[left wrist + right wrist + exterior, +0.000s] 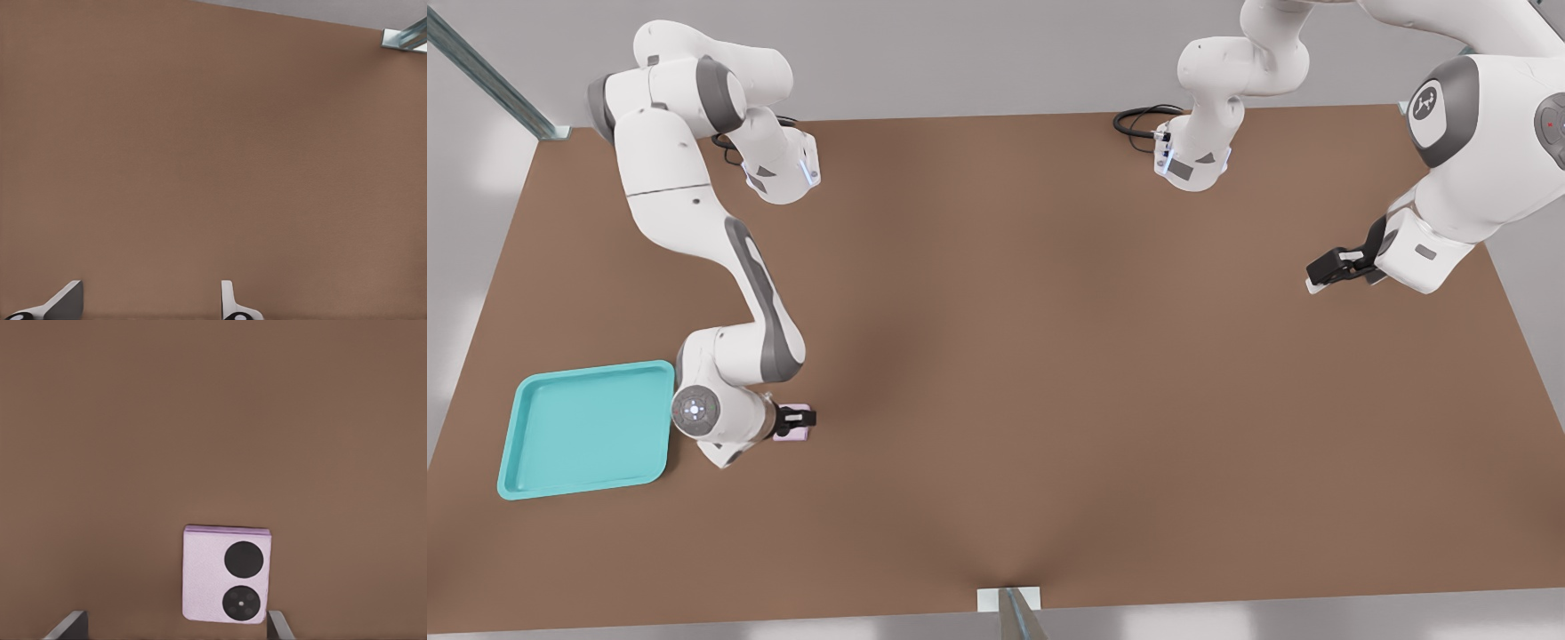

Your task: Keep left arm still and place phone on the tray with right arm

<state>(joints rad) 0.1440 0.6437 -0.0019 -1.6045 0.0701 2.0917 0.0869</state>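
The pale pink phone [227, 573] lies flat on the brown table with its two black lenses facing up. My gripper [173, 628] hovers over it, open: the phone sits between the two fingertips, close to one finger [279, 625] and far from the other. In the front view the gripper [795, 418] covers most of the phone [793, 436], just to the right of the turquoise tray [587, 431]. The tray lies flat near the front view's left edge with nothing on it.
The working arm's wrist stands between the tray and the phone. A cable [1138, 120] lies by the far arm base. A metal post [1018, 618] rises at the table's near edge.
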